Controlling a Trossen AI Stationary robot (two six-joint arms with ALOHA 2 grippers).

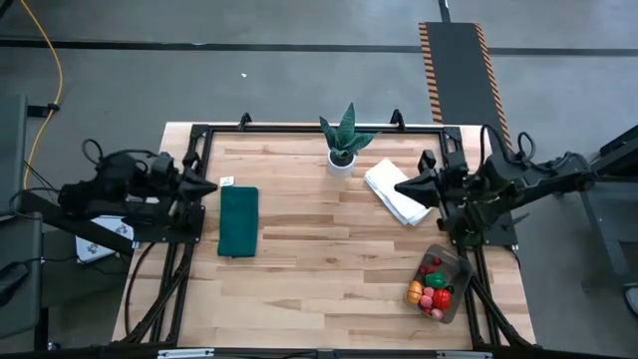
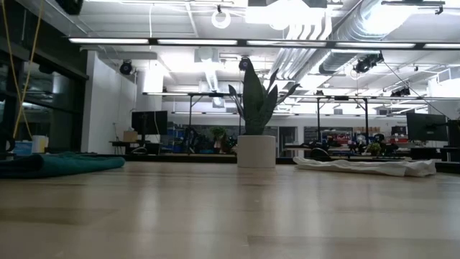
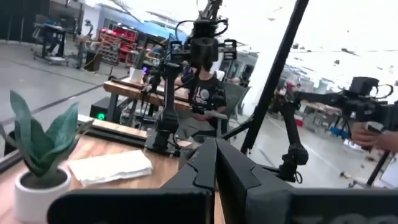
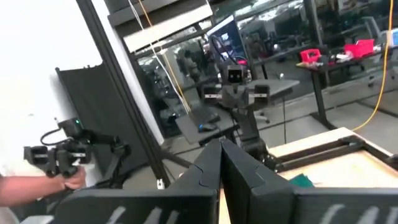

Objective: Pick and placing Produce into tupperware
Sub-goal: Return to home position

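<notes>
Table is seen w/ both arms tucked at its sides: left gripper mid-left, right gripper mid-right, fingers pressed together, nothing held. Tupperware sits lower right, produce piled inside. Homing is judged nearly done; no further pick seems needed.

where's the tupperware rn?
High view: the tupperware sits at the lower-right corner of the table, on the right arm's side, holding the produce. The folded white cloth lies above it in the picture.
</notes>
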